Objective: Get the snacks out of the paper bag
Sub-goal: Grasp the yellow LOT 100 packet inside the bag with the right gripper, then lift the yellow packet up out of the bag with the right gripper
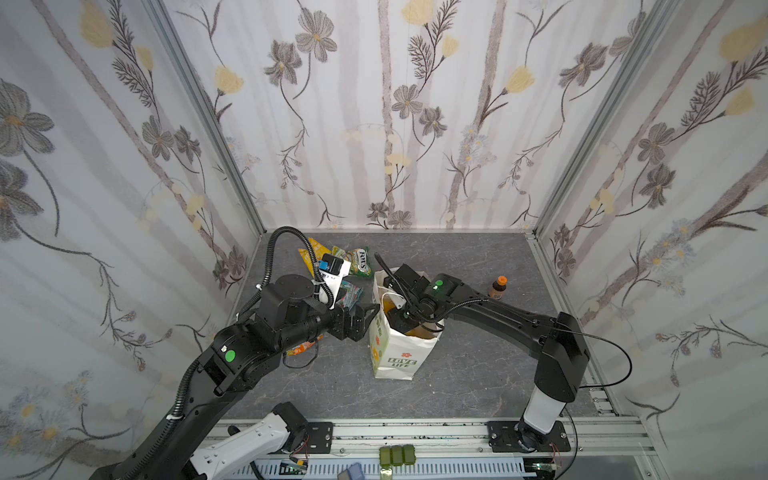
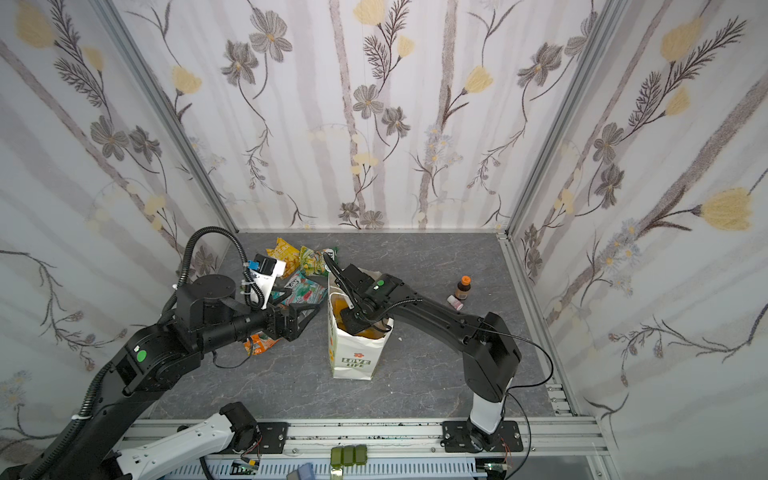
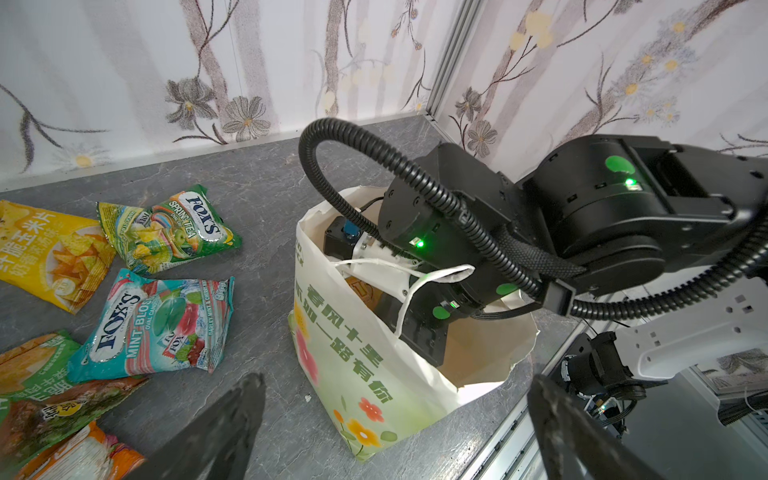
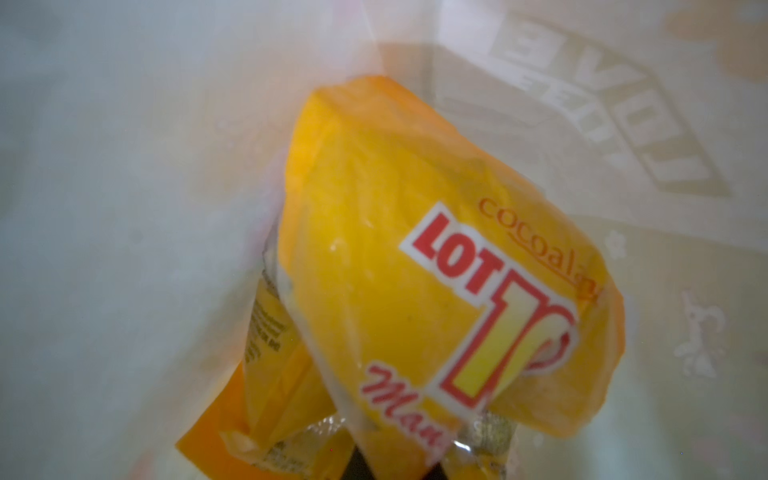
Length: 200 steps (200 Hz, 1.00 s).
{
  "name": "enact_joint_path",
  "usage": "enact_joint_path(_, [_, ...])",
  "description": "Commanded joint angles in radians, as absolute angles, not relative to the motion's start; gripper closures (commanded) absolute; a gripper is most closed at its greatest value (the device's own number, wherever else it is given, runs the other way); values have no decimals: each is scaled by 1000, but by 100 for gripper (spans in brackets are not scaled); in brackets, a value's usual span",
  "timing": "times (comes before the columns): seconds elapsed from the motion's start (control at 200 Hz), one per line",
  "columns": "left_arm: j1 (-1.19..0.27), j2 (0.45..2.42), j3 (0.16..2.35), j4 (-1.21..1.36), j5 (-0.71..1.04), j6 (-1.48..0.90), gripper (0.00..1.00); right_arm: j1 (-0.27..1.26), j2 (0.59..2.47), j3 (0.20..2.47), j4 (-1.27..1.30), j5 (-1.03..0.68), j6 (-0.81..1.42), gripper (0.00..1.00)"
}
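The white paper bag stands upright mid-table, mouth open. My right arm reaches down into it, so my right gripper is hidden in both top views. In the right wrist view it is shut on the edge of an orange-yellow snack packet inside the bag. My left gripper hangs open and empty just left of the bag. Several snacks lie on the table left of the bag: a yellow packet, a green one, a teal one and an orange one.
A small brown bottle with an orange cap stands right of the bag, with a small pink-and-white object beside it. Patterned walls close in three sides. A metal rail runs along the front edge.
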<state>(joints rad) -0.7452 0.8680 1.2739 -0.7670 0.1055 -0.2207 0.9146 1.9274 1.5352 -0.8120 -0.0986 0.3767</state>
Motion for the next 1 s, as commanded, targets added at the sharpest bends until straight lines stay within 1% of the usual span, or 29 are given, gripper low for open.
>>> enact_joint_path(0.0, [-746, 876, 1256, -731, 82, -255, 0, 913, 1908, 1560, -785, -94, 386, 99])
enact_joint_path(0.565, [-739, 967, 1164, -707, -2, -345, 0, 912, 1842, 1631, -818, -57, 405, 99])
enact_joint_path(0.994, [-733, 924, 1127, -687, -31, -356, 0, 905, 1794, 1656, -818, -28, 417, 100])
